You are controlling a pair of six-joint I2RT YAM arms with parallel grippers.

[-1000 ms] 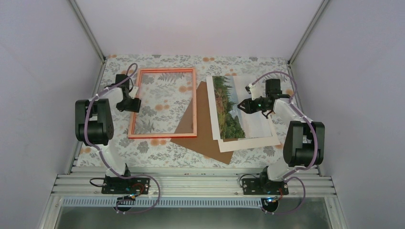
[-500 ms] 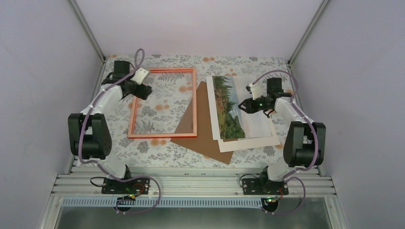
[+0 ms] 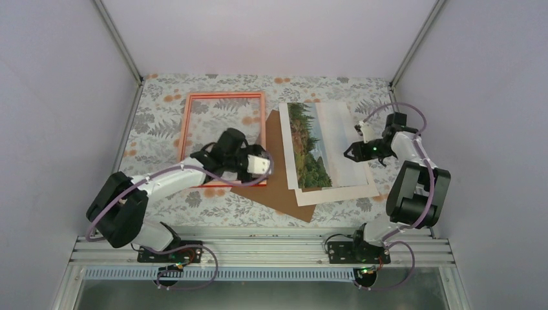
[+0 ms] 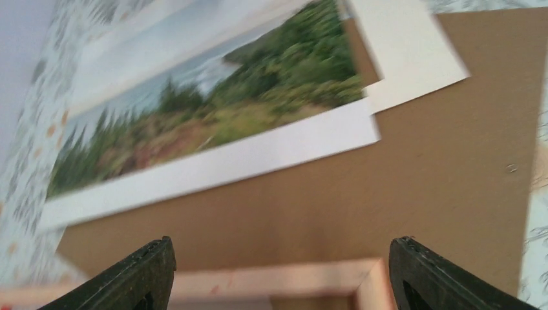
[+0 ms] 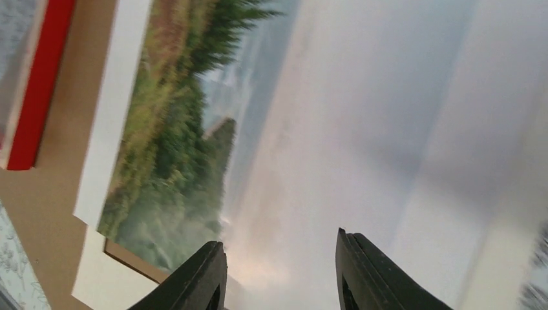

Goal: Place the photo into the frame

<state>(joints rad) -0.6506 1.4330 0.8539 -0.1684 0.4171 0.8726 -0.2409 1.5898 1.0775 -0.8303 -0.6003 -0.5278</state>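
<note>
Far rail of frame (image 3: 225, 95): overhead only

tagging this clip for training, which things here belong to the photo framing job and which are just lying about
Job in hand:
photo
frame

Lying about:
brown backing board
white mat
floral table cover

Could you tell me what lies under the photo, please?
A white mat sticks out beneath the photo, and under that a brown backing board. Anything else beneath the print is covered.
</note>
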